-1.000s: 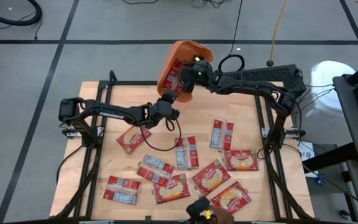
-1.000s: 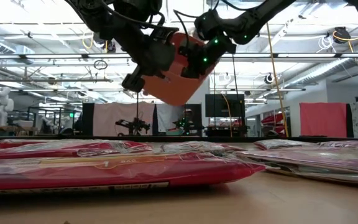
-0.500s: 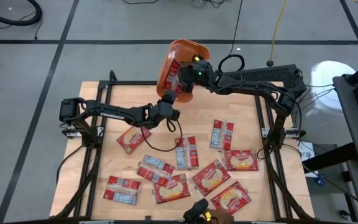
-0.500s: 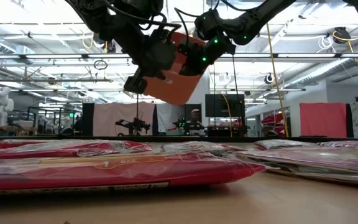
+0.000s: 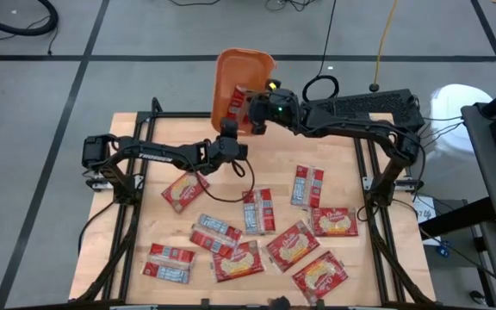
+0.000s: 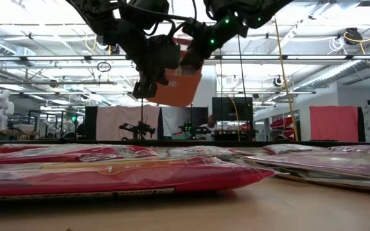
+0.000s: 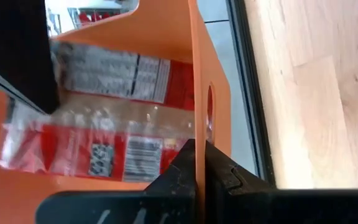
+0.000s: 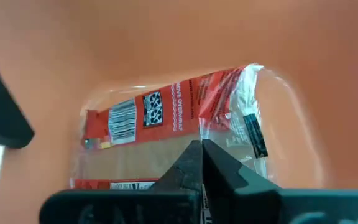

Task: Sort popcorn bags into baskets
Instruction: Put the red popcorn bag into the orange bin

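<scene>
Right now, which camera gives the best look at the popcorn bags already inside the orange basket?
The right wrist view: it looks straight into the basket at a bag, barcode readable. The left wrist view shows the bags at an angle past the wall. The high view catches only a red sliver; the low view shows none.

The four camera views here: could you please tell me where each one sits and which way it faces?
High view: overhead, looking straight down at the table; both arms show, meeting at the orange bin.
Low view: table height, looking level past popcorn bags; arms enter from above.
Left wrist view: behind the left pincer, shut on the bin's wall.
Right wrist view: behind the right pincer, shut, facing into the bin.
Shared: both wrist views show bagged popcorn inside the bin.
</scene>
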{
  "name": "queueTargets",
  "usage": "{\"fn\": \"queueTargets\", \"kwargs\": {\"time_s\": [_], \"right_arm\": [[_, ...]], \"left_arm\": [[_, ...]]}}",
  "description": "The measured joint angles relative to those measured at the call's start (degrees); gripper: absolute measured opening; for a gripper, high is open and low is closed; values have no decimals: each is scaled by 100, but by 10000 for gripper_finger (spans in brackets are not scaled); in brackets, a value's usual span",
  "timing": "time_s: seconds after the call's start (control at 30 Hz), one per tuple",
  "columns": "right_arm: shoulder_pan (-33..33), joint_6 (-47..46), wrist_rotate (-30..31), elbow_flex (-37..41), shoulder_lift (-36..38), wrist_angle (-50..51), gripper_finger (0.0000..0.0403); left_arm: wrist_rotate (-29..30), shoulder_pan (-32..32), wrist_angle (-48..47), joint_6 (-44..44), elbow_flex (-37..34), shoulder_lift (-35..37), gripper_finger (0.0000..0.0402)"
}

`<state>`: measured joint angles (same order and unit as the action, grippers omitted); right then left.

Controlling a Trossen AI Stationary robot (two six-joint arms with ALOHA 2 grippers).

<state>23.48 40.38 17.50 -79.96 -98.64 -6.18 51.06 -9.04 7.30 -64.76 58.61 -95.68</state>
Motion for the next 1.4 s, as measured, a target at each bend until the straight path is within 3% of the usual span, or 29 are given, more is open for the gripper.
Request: {"fn": "queueTargets", "kwargs": {"time_s": [0.17,0.37,0.9,1.2,1.4], "right_arm": [[-101,77,78,0,109,64,0],[-130,418,618,0,146,49,0],[-126,522,657,0,873,180,0],[-232,272,775,44,1372,613,0],[-296,139,819,542,1771,491,0]], "left_arm": [[-218,-2,-70,381,0,2,7],[-724,26,-401,1026,0,2,3],[-1495,9,-1034,2424,0,2,7],[-2628,-160,-1481,3111,0,2,14],[-3101,-295,-1812,3451,-2,2,7]]}}
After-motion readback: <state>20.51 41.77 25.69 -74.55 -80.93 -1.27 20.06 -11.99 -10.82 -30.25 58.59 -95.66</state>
